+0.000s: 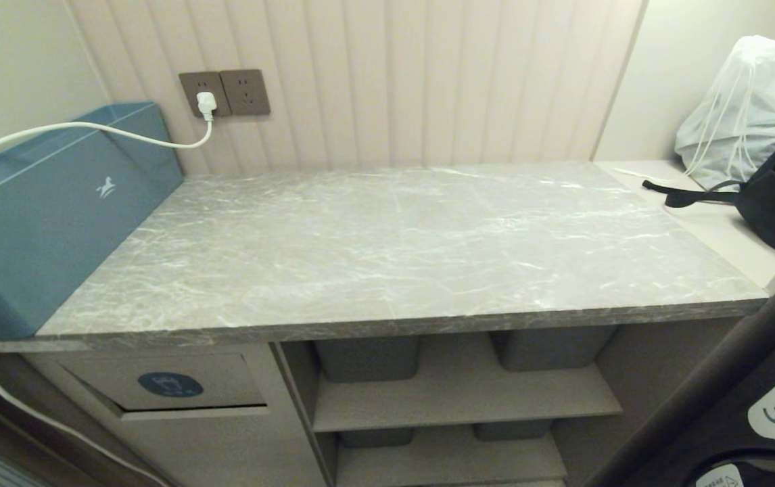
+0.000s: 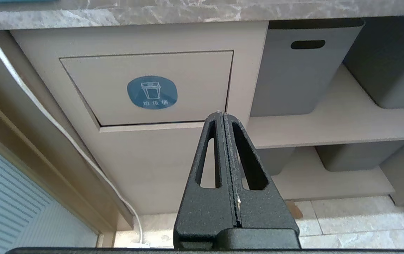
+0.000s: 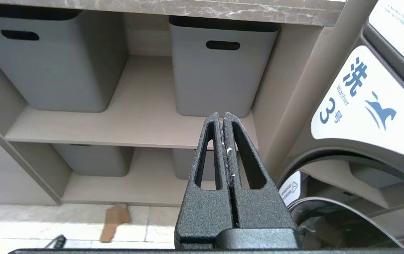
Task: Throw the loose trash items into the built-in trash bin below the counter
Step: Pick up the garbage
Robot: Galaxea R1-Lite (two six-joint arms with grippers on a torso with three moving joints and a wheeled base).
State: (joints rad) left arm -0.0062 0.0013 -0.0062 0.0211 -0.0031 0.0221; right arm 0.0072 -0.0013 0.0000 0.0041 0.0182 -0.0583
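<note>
The grey marble-look counter (image 1: 394,243) fills the middle of the head view, and the loose trash items are out of that view. Below its left end sits the built-in trash bin (image 1: 171,387), a beige flap with a dark-blue oval sticker, also facing the left wrist camera as the bin flap (image 2: 152,88). My left gripper (image 2: 223,113) hangs shut and empty in front of the cabinet, low and to the right of the flap. My right gripper (image 3: 222,114) is shut and empty before the open shelves. Neither arm shows in the head view.
A big dull-blue box (image 1: 49,216) stands on the counter's left end, with a white cable (image 1: 90,128) running to a wall socket. Grey tubs (image 3: 219,67) sit on the shelves. A washer (image 3: 364,106) stands at the right. Bags (image 1: 766,149) lie on the far right ledge.
</note>
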